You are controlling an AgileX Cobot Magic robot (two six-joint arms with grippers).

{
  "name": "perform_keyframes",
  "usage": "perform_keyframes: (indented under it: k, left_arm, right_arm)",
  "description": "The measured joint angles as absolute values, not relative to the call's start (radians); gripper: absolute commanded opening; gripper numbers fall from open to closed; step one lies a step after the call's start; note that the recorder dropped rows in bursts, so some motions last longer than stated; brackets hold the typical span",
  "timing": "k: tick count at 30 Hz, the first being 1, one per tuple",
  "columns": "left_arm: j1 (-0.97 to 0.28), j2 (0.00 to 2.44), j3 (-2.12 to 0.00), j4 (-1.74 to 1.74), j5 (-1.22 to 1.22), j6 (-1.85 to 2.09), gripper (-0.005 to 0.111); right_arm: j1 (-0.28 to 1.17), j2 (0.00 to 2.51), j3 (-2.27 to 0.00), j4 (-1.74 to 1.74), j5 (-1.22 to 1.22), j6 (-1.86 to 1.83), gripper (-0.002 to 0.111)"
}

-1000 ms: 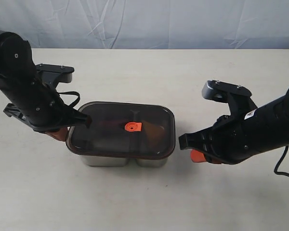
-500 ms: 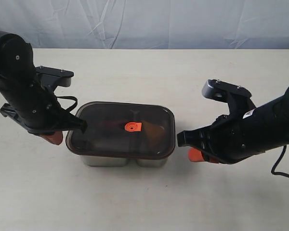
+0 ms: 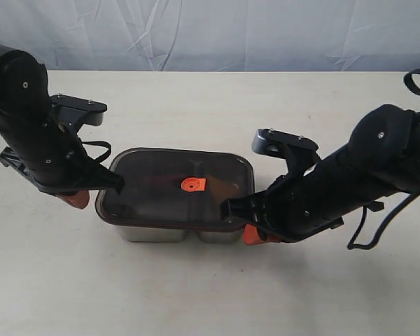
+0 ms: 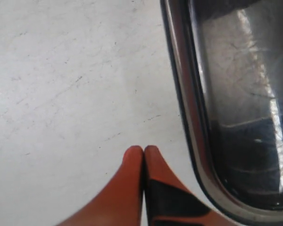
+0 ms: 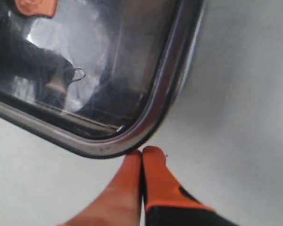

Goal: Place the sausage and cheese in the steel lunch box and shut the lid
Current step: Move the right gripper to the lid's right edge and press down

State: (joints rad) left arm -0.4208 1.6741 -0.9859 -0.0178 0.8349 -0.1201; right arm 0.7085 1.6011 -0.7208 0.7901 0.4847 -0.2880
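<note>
Squarely on the box (image 3: 169, 234) sits the lid (image 3: 161, 199), its dark, see-through top covering the whole opening and its orange tab (image 3: 192, 185) at the centre. Only the box's shiny front wall shows below the lid's rim, with a seam between its two compartments. Whatever lies inside is too dim under the dark plastic to make out. The closed box stands near the middle of the table (image 3: 196, 105), a little toward the front. The right gripper (image 3: 255, 234) is at the lid's front right corner. In the right wrist view its orange fingers (image 5: 153, 176) are pressed together with nothing between them. The tips of that gripper (image 5: 141, 153) lie against the rounded corner of the lid (image 5: 108, 70) or just short of it; which one cannot be told. The tab (image 5: 35, 5) shows at the edge of that view. The left gripper (image 3: 75, 199) hangs by the lid's left end, low over the table. The left wrist view shows that gripper (image 4: 144, 150) with fingers (image 4: 132, 183) likewise shut and empty, beside the lid (image 4: 236, 117) but apart from it, with bare table between. Both black arms reach in from the sides, and a pale wrinkled cloth (image 3: 196, 35) hangs behind the table.
</note>
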Motion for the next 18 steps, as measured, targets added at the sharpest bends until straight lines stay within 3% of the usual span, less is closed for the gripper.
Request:
perform_keyframes:
  k: [18]
  left_arm:
    - [-0.421,1.674,-0.986,-0.011,0.848,-0.120,0.000]
  right_arm:
    - [0.718,1.641,-0.749,0.772,0.480,-0.289,-0.001]
